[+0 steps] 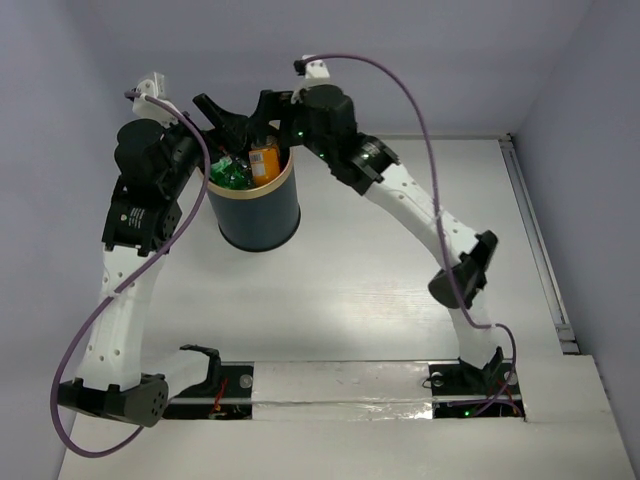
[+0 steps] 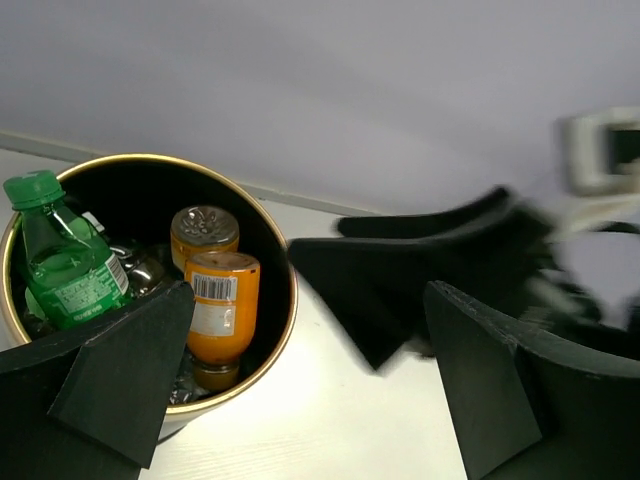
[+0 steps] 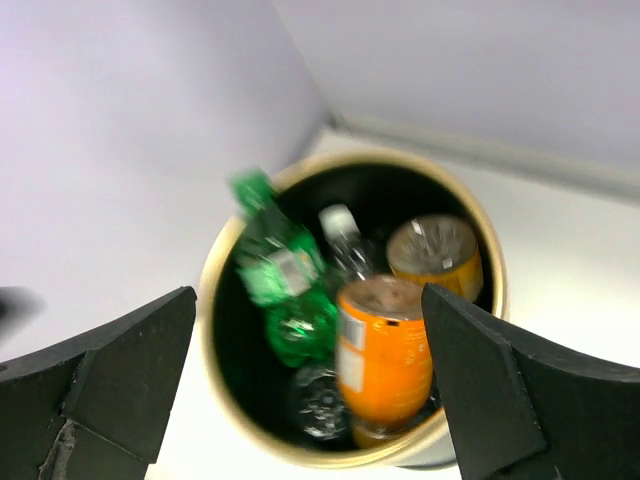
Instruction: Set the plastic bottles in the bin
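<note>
The bin [image 1: 258,215] stands at the far left of the table, dark with a gold rim. It holds a green bottle [image 1: 232,172] and two orange-filled bottles [image 1: 265,160]. In the left wrist view the bin [image 2: 287,300] holds the green bottle [image 2: 65,265] and two orange-filled bottles [image 2: 222,310]. The right wrist view looks down into the bin [image 3: 215,290] at the green bottle [image 3: 280,270], orange-filled bottles [image 3: 385,360] and clear bottles [image 3: 345,240]. My left gripper [image 1: 215,112] [image 2: 310,400] is open and empty beside the far rim. My right gripper [image 1: 255,120] [image 3: 310,380] is open and empty above the bin.
The two grippers are close together over the bin's far side; the right gripper's black fingers [image 2: 420,280] show blurred in the left wrist view. The back wall [image 1: 400,70] is just behind them. A side wall rises to the left of the bin.
</note>
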You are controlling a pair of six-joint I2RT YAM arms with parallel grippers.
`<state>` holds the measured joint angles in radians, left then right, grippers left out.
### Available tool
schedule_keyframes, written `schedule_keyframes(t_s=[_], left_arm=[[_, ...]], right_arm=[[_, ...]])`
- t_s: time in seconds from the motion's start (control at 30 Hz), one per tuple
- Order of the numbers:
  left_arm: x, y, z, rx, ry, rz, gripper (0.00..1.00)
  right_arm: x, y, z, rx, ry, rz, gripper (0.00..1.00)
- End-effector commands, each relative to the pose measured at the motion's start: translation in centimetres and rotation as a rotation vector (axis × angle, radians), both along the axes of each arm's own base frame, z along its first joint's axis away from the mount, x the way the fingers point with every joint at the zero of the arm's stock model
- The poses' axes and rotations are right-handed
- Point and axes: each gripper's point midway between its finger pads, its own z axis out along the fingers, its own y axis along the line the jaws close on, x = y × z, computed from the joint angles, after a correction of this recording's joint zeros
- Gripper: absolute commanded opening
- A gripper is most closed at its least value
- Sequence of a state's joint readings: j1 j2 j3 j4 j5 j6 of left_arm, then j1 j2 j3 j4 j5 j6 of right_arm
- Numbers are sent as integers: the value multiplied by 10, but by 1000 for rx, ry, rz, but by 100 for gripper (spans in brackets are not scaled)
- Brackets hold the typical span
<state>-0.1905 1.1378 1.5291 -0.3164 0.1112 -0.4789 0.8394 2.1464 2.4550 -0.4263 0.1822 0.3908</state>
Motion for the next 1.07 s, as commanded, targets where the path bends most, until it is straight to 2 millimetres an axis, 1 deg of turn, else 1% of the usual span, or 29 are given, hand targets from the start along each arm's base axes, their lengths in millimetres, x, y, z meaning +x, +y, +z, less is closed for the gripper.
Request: schedule_keyframes(t_s=[0.0, 0.03, 0.07, 0.1, 0.13, 0.17, 0.2, 0.23, 0.27, 0.3, 0.33, 0.37, 0.4, 0.43, 0.47, 0.5, 0.53, 0.57, 0.6, 0.63, 0.67, 0.7, 0.77, 0.8, 0.87, 0.97, 1.03], left_arm=[[-14, 3, 30, -44, -107, 9, 99], [-17, 3, 33, -55, -116, 10, 99], [-20, 3, 34, -61, -120, 9, 99], [-21, 3, 33, -68, -118, 5, 99], [-25, 3, 35, -81, -121, 4, 99], [-27, 3, 34, -87, -120, 3, 99], [-32, 3, 33, -93, -118, 0, 99], [-34, 3, 34, -101, -118, 0, 99], [-37, 4, 34, -115, -117, 0, 99], [-38, 3, 29, -120, -106, -1, 99], [-46, 4, 32, -130, -117, -5, 99], [-49, 4, 31, -138, -115, -7, 99], [-51, 3, 22, -140, -95, -15, 99], [-58, 4, 21, -143, -94, -15, 99], [-61, 5, 15, -141, -76, -11, 99], [-63, 6, 1, -136, -29, -2, 99], [-69, 7, -2, -141, -21, 0, 99], [-72, 8, -6, -146, -10, 1, 99], [-73, 5, -18, -152, 14, -12, 99], [-80, 4, -17, -177, 5, -25, 99], [-83, 2, -19, -187, 3, -38, 99], [-85, -1, -25, -195, 15, -54, 99], [-91, -2, -26, -216, 17, -60, 99], [-92, -2, -32, -219, 37, -58, 99], [-96, -1, -35, -230, 46, -55, 99], [-101, 0, -45, -248, 75, -46, 99], [-105, 1, -48, -253, 79, -40, 99]], right_arm=[[-58, -57, 153, 245, -248, 15, 100], [-64, -67, 159, 252, -260, 4, 100], [-62, -71, 139, 226, -240, -19, 99], [-68, -81, 137, 218, -249, -31, 95], [-94, -115, 167, 267, -300, -47, 66], [-101, -133, 172, 293, -322, -86, 42], [-100, -138, 130, 229, -271, -107, 22], [-130, -179, 156, 291, -318, -137, 0], [-136, -201, 151, 299, -316, -194, 0], [-139, -210, 114, 247, -275, -219, 0], [-167, -251, 130, 306, -312, -253, 0], [-173, -273, 120, 308, -299, -318, 0], [-181, -290, 103, 289, -262, -354, 4], [-185, -303, 76, 255, -223, -389, 18], [-204, -340, 65, 273, -195, -463, 27], [-211, -354, 54, 273, -174, -490, 39], [-217, -366, 42, 270, -149, -518, 65], [-221, -378, 24, 256, -119, -560, 74], [-234, -392, 10, 280, -76, -575, 80], [-236, -395, -5, 271, -50, -585, 88], [-239, -398, -13, 278, -36, -585, 91], [-245, -403, -19, 306, -20, -585, 93], [-247, -402, -28, 319, 0, -576, 94], [-247, -400, -31, 325, 6, -569, 94], [-247, -396, -28, 328, 0, -549, 95], [-244, -389, -24, 285, -23, -523, 95], [-243, -388, -15, 270, -44, -514, 96]])
